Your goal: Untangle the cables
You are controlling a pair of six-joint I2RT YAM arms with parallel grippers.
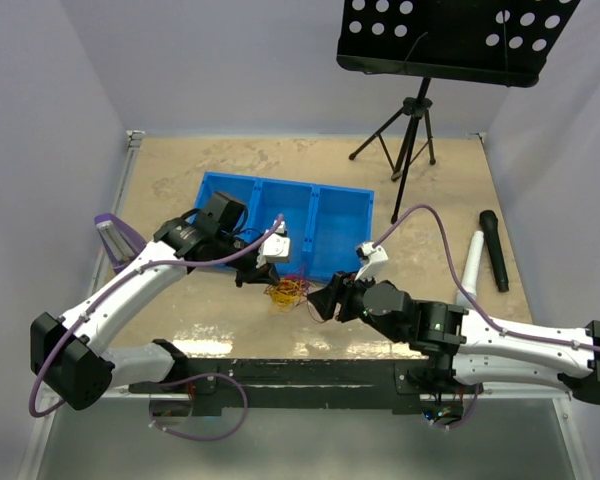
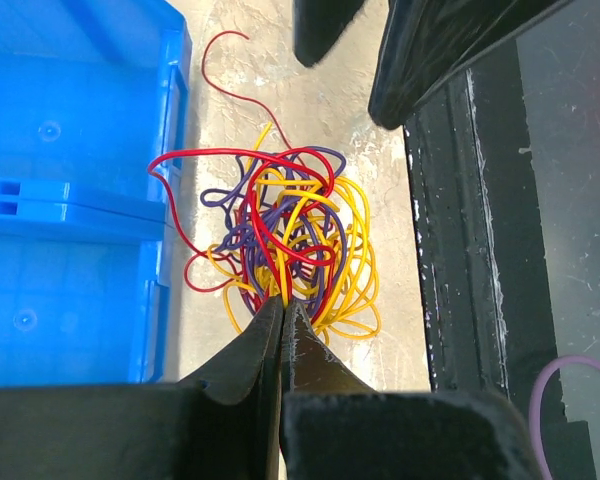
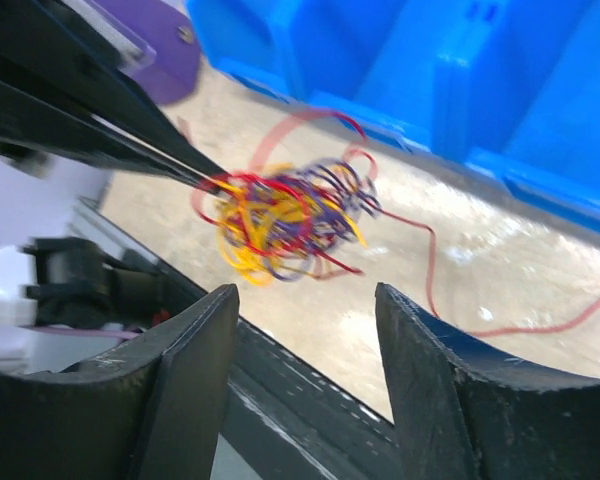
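My left claw [image 2: 283,305] is clenched, tips pinched tight on a couple of strands at the bottom edge of the cables [image 2: 290,235] in the left wrist view. Cables = one tangled wad, yellow-orange, red and purple mixed, over the tabletop [image 2: 380,190] just right of the blue bin [image 2: 170,100], not inside it. One red strand trails loose out of the wad toward top of frame, alongside the bin wall. Can't tell if the wad is lifted or resting.

My right claw [image 3: 305,300] is released, fingers spread wide, nothing btwn them. In the right wrist view the cables [image 3: 280,215] sit above the gap, centre-left of frame, blurred. Left claw [image 3: 208,178] comes in from upper left w/ its tip touching the wad's left side. Bin [image 3: 460,80] fills upper right. The loose red strand runs across the tabletop [image 3: 500,290] to the right edge.

Top view: cables [image 1: 285,292] lower centre, near the front edge of the tabletop [image 1: 180,170], just below the bin [image 1: 280,181], which has 3 compartments. Left claw [image 1: 263,282] is at the wad's left. Right claw [image 1: 320,300] is just right of it, apart from the wad. Right side of frame: black mic [image 1: 493,250] and white mic [image 1: 473,265] lying near each other. Music stand [image 1: 450,40] upper right, on a tripod.
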